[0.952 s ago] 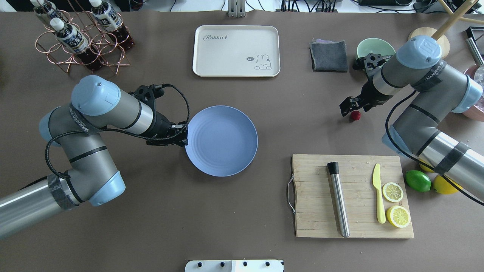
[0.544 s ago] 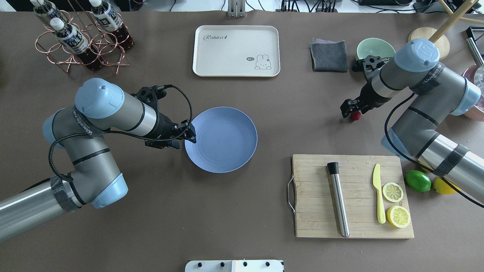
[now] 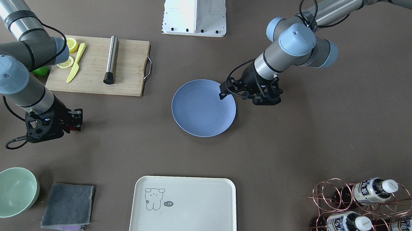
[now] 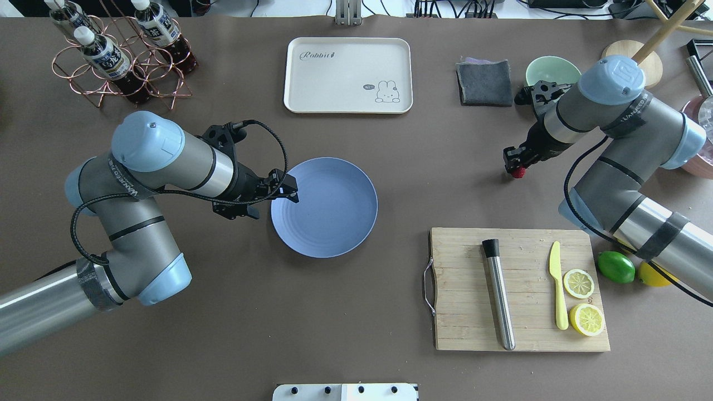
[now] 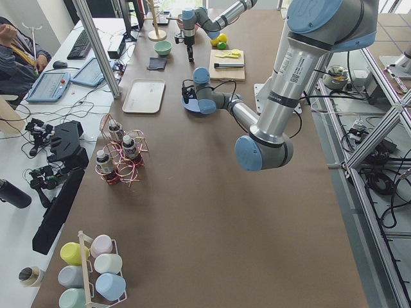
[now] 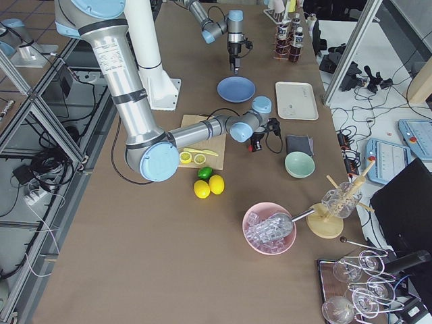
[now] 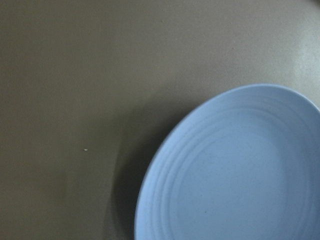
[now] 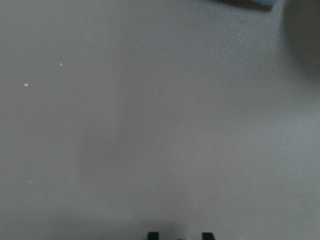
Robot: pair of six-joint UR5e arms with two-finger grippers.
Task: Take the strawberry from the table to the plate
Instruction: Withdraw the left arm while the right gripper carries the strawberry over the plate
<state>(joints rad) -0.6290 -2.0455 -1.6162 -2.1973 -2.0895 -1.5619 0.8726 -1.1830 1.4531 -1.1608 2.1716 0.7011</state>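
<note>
The small dark-red strawberry (image 4: 519, 174) lies on the grey-brown table (image 4: 434, 167) at the right, mostly covered from above. My right gripper (image 4: 513, 164) stands low over it with its jaws drawn in on the berry. In the right wrist view only two dark fingertips (image 8: 152, 235) show at the bottom edge. The blue plate (image 4: 334, 223) sits at the table's middle with nothing on it. My left gripper (image 4: 272, 199) hangs open above the plate's left rim, holding nothing. The left wrist view shows the plate (image 7: 240, 175) and bare table.
A wooden cutting board (image 4: 518, 328) near the front right carries a steel muddler, a yellow knife and two lemon halves. A lime (image 4: 616, 267) lies beside it. The mint bowl (image 4: 551, 69), grey cloth (image 4: 484, 82), cream tray (image 4: 348, 75) and bottle rack (image 4: 117, 55) line the far side.
My right gripper has come down over the strawberry and its jaws have narrowed; the berry shifted slightly. My left gripper has risen from the plate's left edge and moved a little over the rim.
</note>
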